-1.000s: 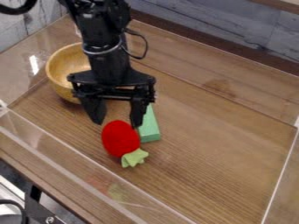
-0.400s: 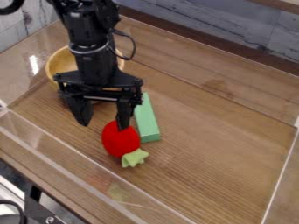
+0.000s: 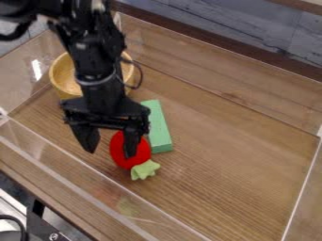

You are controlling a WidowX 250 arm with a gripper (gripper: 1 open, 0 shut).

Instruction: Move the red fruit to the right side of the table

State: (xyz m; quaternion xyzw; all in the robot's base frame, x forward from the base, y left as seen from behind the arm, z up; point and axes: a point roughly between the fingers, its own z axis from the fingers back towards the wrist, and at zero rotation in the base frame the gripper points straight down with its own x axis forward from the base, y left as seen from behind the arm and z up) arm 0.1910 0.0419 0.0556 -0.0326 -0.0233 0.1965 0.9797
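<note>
The yellow bowl [image 3: 63,75] is behind the black gripper [image 3: 111,141]; I can't tell what is in it. The gripper is open wide over the red fruit [image 3: 127,153], which sits on the table [image 3: 227,141] beside the green block [image 3: 154,126].

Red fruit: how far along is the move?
Done: the open gripper is down at the red fruit, one finger overlapping it in view. In hand: no grip visible. Left: grasping it and carrying it to the right side of the table; it lies left of centre, beside the green block.
</note>
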